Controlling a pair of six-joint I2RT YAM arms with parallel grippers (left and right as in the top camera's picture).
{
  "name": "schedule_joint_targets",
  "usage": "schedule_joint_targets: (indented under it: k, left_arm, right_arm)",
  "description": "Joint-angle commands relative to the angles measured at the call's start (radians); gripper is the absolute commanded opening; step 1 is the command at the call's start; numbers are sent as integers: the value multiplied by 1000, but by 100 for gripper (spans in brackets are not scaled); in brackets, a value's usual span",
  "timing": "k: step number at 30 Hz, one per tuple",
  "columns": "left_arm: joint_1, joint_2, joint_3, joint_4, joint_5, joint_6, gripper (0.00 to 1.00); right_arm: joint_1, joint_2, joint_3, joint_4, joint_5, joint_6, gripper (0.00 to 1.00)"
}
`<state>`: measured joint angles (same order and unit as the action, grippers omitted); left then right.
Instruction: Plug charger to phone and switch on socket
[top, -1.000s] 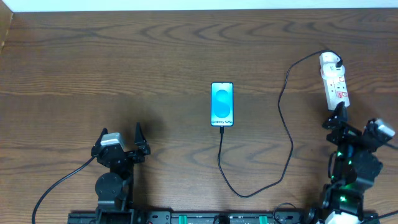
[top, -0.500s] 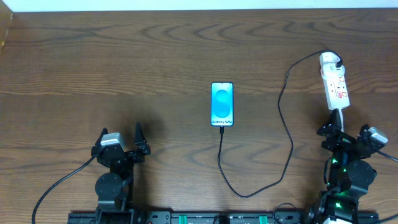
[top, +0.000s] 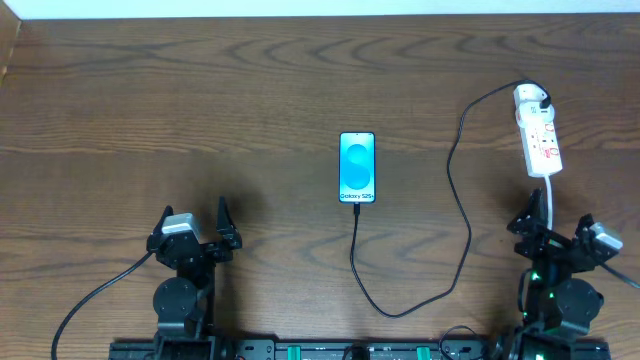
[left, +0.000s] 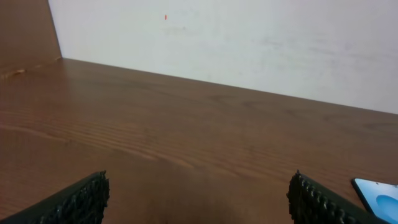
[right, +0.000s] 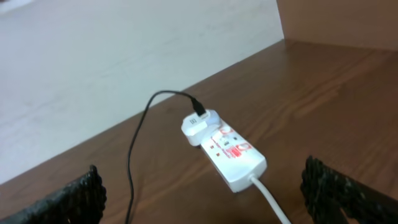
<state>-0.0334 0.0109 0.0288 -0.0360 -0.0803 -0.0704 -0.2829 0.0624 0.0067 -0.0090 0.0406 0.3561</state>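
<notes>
The phone (top: 358, 167) lies face up mid-table, blue screen lit; its corner shows in the left wrist view (left: 378, 191). The black charger cable (top: 462, 230) runs from the phone's near end, where its tip sits at the port, loops toward me and up to the white plug on the socket (top: 538, 142). The socket also shows in the right wrist view (right: 231, 151), red switch marks visible, cable (right: 132, 174) to its left. My left gripper (top: 194, 229) is open and empty at front left. My right gripper (top: 552, 233) is open and empty, just below the socket.
The socket's white cord (top: 551, 200) runs from the strip toward my right gripper and shows in the right wrist view (right: 271, 202). A white wall (left: 249, 43) borders the table's far edge. A wooden side panel (left: 25, 31) stands at the far left.
My right arm has drawn back toward the front edge, away from the socket. The left arm, phone and cable have not moved.
</notes>
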Motion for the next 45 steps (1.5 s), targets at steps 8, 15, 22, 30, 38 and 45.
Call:
schedule_joint_targets:
  k: [8, 15, 22, 30, 38, 45]
  left_arm:
    - [5, -7, -24, -30, -6, 14, 92]
    - [5, -7, -24, -30, -6, 14, 92]
    - [5, -7, -24, -30, -6, 14, 92]
    - [5, -7, -24, -30, -5, 14, 92]
    - [5, -7, -24, -30, -6, 14, 92]
    - [5, -7, -24, -30, -6, 14, 92]
  right_arm:
    - [17, -58, -2, -62, 5, -55, 99]
    - [157, -58, -2, -62, 6, -314, 99]
    - [220, -58, -2, -62, 4, -398, 99]
    - [220, -58, -2, -62, 2, -398, 99]
    - [220, -58, -2, -62, 2, -398, 99]
    - [220, -58, -2, -62, 2, -398, 99]
